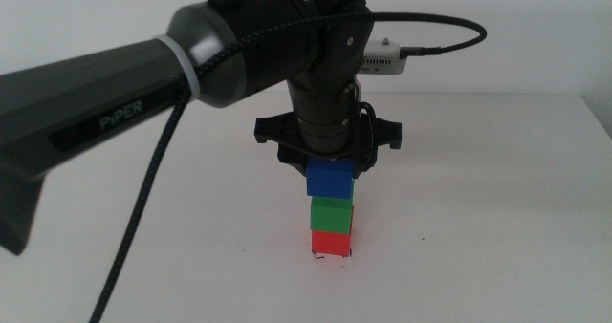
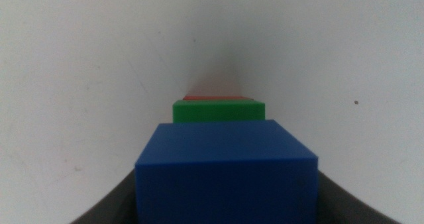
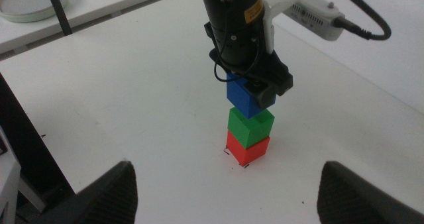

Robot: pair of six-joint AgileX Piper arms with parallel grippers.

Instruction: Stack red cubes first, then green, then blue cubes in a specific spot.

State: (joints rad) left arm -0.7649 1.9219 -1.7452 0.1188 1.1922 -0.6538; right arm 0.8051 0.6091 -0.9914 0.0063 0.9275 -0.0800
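Middle view: my left gripper [image 1: 332,175] clamps the blue cube [image 1: 331,179] above the green cube [image 1: 332,214] and red cube [image 1: 331,242], on the marked spot [image 1: 332,257].
Left wrist: blue directly beneath the claw, just above green.
Right wrist: right gripper [image 3: 225,191] waits wide apart, holding nothing.

The bench [image 1: 497,218] is white and matte, with a few faint scuffs and a tiny dark speck [image 2: 356,103] that shows in the left wrist view. Behind its far edge rises a plain pale wall [image 1: 535,36]. In the right wrist view a second white surface [image 3: 112,8] runs beyond the bench's far edge, and on it lies a shallow, pale round dish [image 3: 33,2], only partly in view. A thin dark post [image 3: 58,10] stands upright just beside that dish. Along the bench's edge on that side a broad dark upright bar [image 3: 30,151] crosses the view, blurred and cut off.
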